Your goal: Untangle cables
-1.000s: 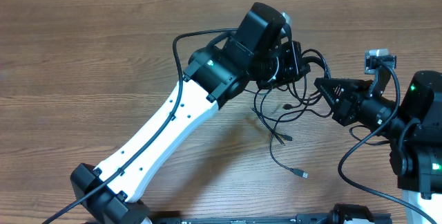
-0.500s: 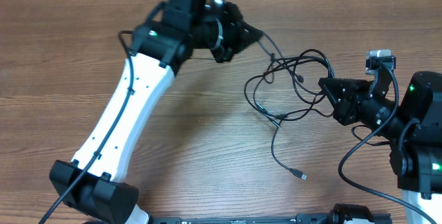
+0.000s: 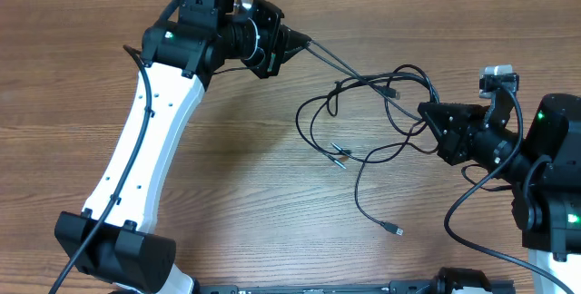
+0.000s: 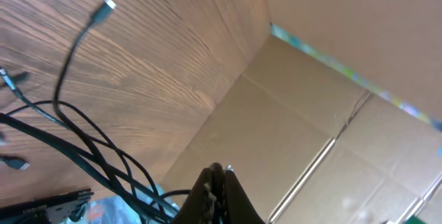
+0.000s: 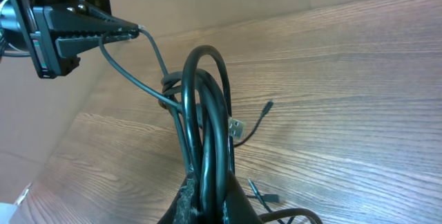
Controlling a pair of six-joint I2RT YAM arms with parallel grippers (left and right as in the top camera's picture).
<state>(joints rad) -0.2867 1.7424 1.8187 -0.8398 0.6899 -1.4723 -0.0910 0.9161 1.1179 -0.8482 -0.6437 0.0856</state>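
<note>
Gripping strands | left hand (image 3: 292, 38) clamped on one strand near the bench's (image 3: 73, 76) far edge | right hand (image 3: 424, 112) clamped on the bundle | cables (image 5: 204, 162) tangled between both hands, one plug end lying toward the near edge

My left gripper (image 3: 292, 38) has swung up and left, away from the tangle, and its pinched strand now stretches the cables (image 3: 363, 79) wider.
</note>
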